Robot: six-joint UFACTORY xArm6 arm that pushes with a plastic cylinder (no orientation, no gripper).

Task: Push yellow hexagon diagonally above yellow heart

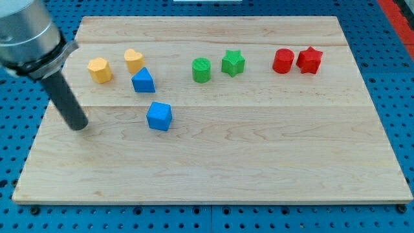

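End effector, bare rod, no jaws, holding nothing; my tip on bench, at 7 o'clock from yellow hexagon, clearly apart. Yellow hexagon near bench's upper-left part, at 8 o'clock of yellow heart, close beside it, small gap. Blue triangular block just at 5 o'clock of heart; blue cube lower. Hexagon likely light, rigid, slides easily on smooth wood, may spin if struck off-centre. Best contact: middle of flat lower face, push toward 12 o'clock.
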